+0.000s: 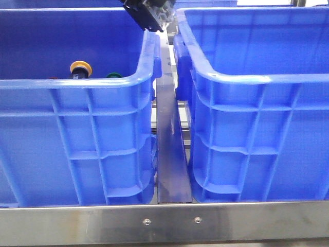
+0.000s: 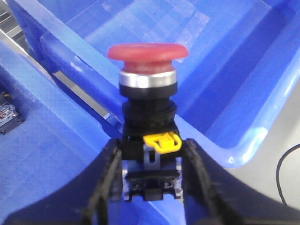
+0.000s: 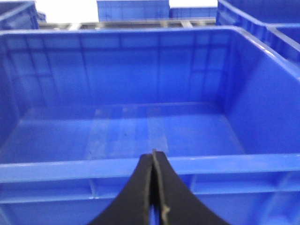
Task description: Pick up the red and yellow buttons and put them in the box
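The left arm is raised high at the back of the front view, only a dark part of its wrist showing above the gap between the two large blue ribbed plastic crates. The left end effector is clamped on the black lower body of the red mushroom-capped push-button, one black finger pressing on each side. The button stands upright in the grip, cap away from the fingers, with a silver collar under the cap and a small yellow clip on its body. Behind it run a blue crate rim and an open blue crate floor.

The right end effector has its two black fingers pressed together with nothing between them, hovering at the near wall of the right-hand blue crate.

The yellow-capped push-button sits inside the left-hand blue crate, just beside a green-capped button.
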